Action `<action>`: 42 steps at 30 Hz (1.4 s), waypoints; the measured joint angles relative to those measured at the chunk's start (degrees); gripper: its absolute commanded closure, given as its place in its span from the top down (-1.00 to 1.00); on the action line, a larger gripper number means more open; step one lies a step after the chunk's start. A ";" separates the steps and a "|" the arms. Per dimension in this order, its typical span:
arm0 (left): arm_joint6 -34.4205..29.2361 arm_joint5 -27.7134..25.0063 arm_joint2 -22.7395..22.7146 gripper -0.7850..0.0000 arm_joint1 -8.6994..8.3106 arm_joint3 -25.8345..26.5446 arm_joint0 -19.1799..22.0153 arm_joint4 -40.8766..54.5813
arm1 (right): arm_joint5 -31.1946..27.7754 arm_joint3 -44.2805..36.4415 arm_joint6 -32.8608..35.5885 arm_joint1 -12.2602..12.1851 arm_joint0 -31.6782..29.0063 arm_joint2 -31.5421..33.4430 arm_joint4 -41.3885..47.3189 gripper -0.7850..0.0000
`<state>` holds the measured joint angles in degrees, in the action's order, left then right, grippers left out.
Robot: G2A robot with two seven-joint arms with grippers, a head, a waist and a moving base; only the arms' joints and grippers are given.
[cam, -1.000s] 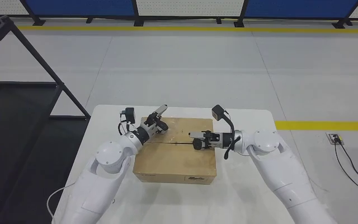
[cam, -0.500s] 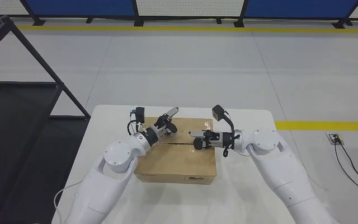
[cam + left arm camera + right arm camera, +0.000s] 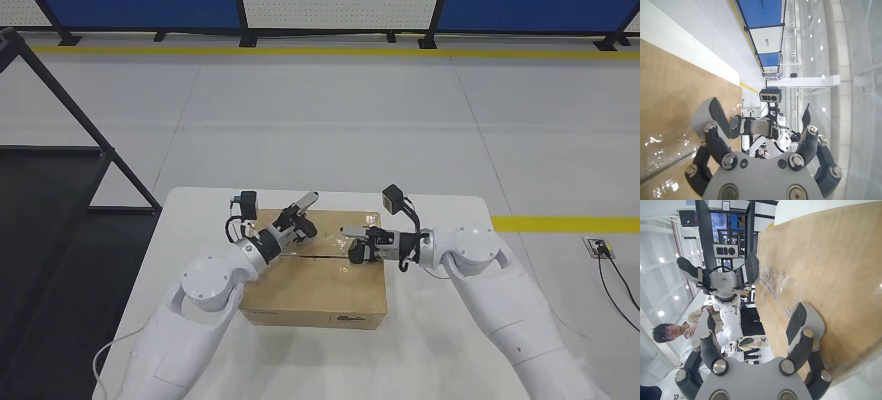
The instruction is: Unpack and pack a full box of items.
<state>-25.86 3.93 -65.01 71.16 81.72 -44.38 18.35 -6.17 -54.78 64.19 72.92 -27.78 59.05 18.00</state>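
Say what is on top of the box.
Clear tape along the box seam, with left gripper and right gripper open over it. Shut flaps hide the inside.

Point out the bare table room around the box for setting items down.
Bare table lies in front of the box, nearest the robot, and right of the box up to the table's edge, though the right arm overhangs that patch. Crowded: the taped seam on top, where the left gripper and right gripper are.
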 measured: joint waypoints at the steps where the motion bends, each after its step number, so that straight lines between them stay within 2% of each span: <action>1: 0.06 -0.50 -0.62 1.00 -0.08 0.51 -0.46 0.31 | 0.59 0.25 -0.01 0.06 0.17 -0.08 0.20 1.00; 3: 0.20 -2.02 -2.74 1.00 -0.37 1.98 -2.05 1.51 | 1.59 1.00 -0.05 0.19 0.60 -0.23 0.74 1.00; 4: 0.25 -2.69 -3.89 1.00 -0.54 2.67 -2.96 2.17 | 1.90 1.38 -0.07 0.25 0.79 -0.30 0.95 0.93; 5: 0.46 -3.64 -5.63 1.00 -0.81 3.63 -4.34 2.94 | 2.35 1.98 -0.08 0.33 1.10 -0.42 1.12 0.71; 6: 0.69 -4.37 -7.02 1.00 -1.01 4.37 -5.47 3.42 | 2.68 2.44 -0.07 0.39 1.38 -0.54 1.18 0.28; 7: 0.96 -5.09 -8.48 1.00 -1.22 5.09 -6.67 3.93 | 2.86 2.87 -0.04 0.47 1.68 -0.68 1.22 0.00; 14: 1.16 -6.73 -20.25 1.00 -2.80 9.20 -15.97 7.88 | 4.29 6.28 -0.42 1.36 4.36 -2.76 0.28 -0.41; 20: 0.05 -7.02 -25.17 1.00 -3.49 10.54 -20.76 8.33 | 4.72 7.65 -0.85 2.13 5.89 -4.28 -0.13 -0.95; 21: -0.10 -7.01 -25.51 1.00 -3.53 10.70 -21.15 8.53 | 4.71 7.67 -0.85 2.21 6.01 -4.43 -0.17 -1.00; 28: -1.49 -6.27 -25.38 1.00 -3.60 10.60 -22.29 9.54 | 3.21 5.25 -1.14 2.22 5.24 -4.22 -0.11 -1.00; 42: -1.34 -5.60 -23.19 1.00 -3.48 5.46 -21.58 8.27 | 4.91 -9.15 -2.96 0.52 -0.87 -0.67 -0.84 -1.00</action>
<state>-27.21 -1.67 -88.19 67.68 87.19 -65.96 26.62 -1.26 -63.93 61.23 73.45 -28.66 58.39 17.16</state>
